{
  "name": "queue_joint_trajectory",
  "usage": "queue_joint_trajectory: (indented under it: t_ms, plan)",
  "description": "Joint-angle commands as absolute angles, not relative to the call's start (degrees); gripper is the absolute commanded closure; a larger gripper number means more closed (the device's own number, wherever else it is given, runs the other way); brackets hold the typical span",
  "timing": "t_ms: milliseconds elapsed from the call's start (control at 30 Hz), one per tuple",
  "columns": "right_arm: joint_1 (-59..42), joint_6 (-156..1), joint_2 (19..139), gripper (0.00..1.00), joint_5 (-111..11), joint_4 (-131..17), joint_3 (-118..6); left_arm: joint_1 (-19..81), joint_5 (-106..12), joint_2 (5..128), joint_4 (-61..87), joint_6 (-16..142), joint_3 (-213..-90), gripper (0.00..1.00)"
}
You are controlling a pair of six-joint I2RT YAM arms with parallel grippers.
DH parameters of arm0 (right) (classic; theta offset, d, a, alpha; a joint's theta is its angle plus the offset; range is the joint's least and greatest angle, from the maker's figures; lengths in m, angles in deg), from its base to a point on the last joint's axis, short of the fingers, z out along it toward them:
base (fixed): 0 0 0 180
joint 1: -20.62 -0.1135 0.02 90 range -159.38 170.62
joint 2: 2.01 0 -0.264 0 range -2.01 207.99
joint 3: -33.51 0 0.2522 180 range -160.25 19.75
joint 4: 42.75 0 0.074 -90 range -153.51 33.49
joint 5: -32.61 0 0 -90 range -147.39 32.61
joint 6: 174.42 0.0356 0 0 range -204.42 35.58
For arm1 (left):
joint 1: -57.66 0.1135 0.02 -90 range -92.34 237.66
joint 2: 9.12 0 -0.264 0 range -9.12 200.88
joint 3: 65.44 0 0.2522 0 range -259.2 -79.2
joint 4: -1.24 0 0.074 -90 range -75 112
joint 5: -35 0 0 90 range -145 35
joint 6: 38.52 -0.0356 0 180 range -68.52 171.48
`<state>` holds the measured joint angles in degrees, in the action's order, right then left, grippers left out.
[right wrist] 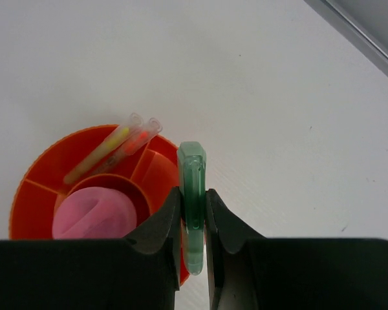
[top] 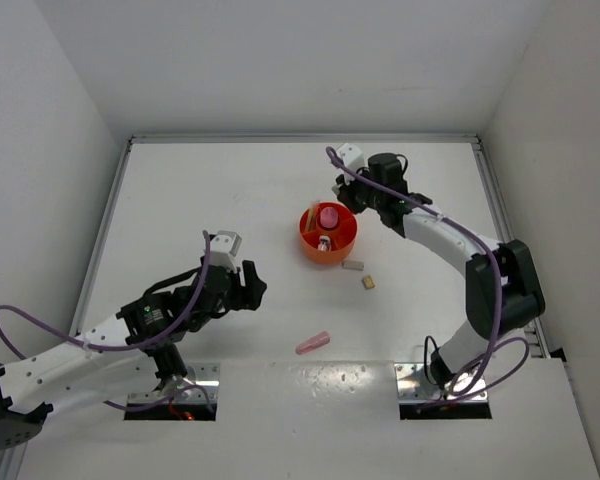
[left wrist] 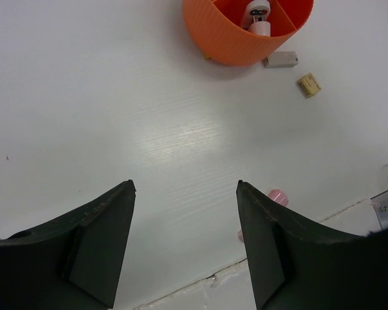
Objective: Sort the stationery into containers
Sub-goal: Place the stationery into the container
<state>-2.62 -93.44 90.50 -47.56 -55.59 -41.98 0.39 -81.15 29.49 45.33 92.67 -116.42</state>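
Your right claw (right wrist: 193,197) clenches a green pen (right wrist: 193,161) at the right rim of the orange tub (right wrist: 35,177); your left claw (left wrist: 185,187) hangs released.

Bright, even light; soft shadows, sharp focus.

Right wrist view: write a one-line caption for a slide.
Right hand grips a green pen by the orange tub, which holds two clear pens and a pink cap.

Spread left hand (left wrist: 185,186), clenched right hand (right wrist: 193,194)
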Motion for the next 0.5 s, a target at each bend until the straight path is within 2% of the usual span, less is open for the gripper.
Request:
queue_joint_trajectory:
  t_ms: [0, 200, 467]
  plan:
    - [-0.6, -93.3, 92.1, 1.00, -43.8, -48.3, -44.3, 0.9, -81.2, 28.8, 43.7, 92.3, -116.1, 0.30]
    - [1.5, -93.3, 97.2, 1.00, -34.0, -51.0, -47.3, 0.9, -81.2, 29.4, 43.7, 92.3, -116.1, 0.30]
    - [3.0, -91.3, 100.2, 1.00, -28.4, -49.7, -48.5, 0.9, -81.2, 29.4, 43.7, 92.3, -116.1, 0.30]
